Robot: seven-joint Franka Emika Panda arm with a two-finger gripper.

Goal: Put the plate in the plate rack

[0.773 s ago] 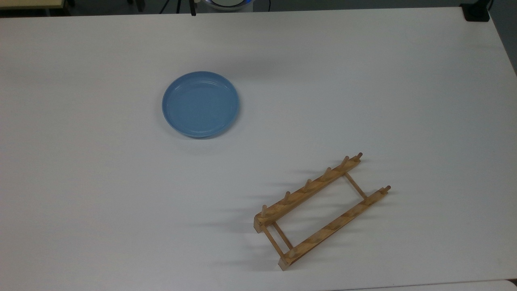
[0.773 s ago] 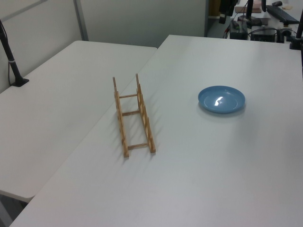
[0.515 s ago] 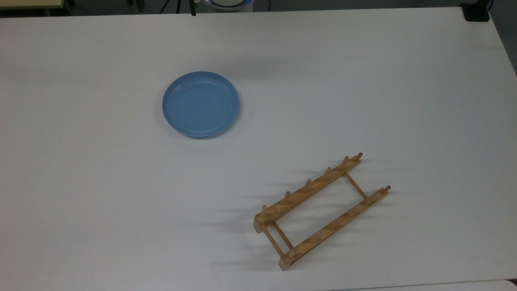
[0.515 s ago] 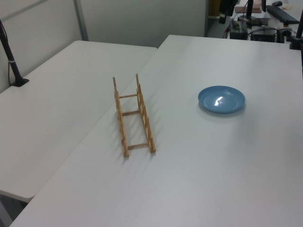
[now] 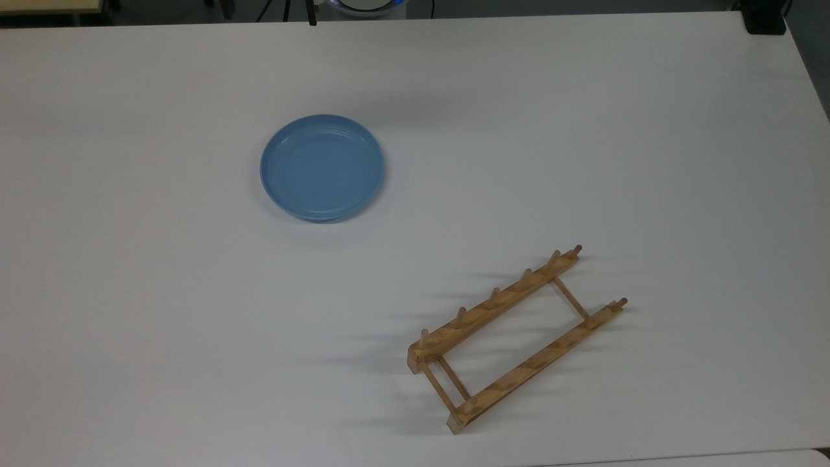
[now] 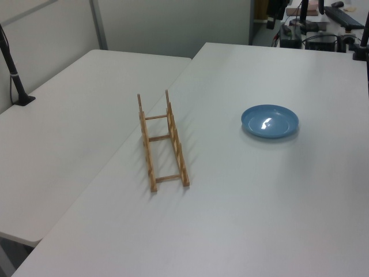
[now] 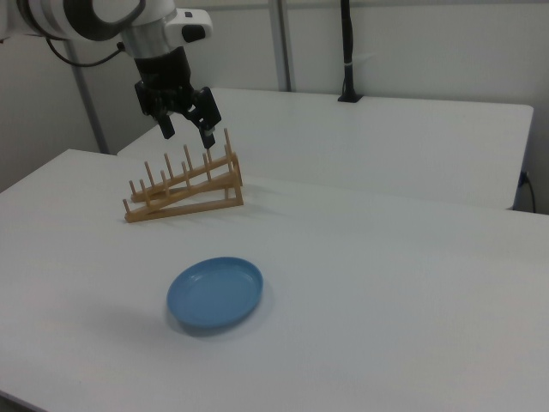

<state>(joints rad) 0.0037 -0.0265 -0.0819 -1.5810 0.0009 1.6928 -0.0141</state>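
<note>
The light-blue plate [image 5: 321, 167] lies flat on the white table [image 5: 583, 130], rim up; it also appears as the plate [image 6: 269, 121] and the plate [image 7: 214, 293]. The light-wood plate rack [image 5: 515, 338] stands apart from it toward the top view's lower right, with upright pegs along both rails; the same rack [image 6: 161, 141] is left of the plate in the left view, and the rack [image 7: 184, 187] is behind it in the right view. My gripper [image 7: 187, 131] hangs high in the air, open, holding nothing, its fingers [image 7: 208, 135] pointing down.
A second white table [image 6: 75, 121] adjoins along the seam beside the rack. A black post [image 7: 346, 51] stands at that table's far edge. Desks with cables and equipment [image 6: 314, 23] lie beyond the table end.
</note>
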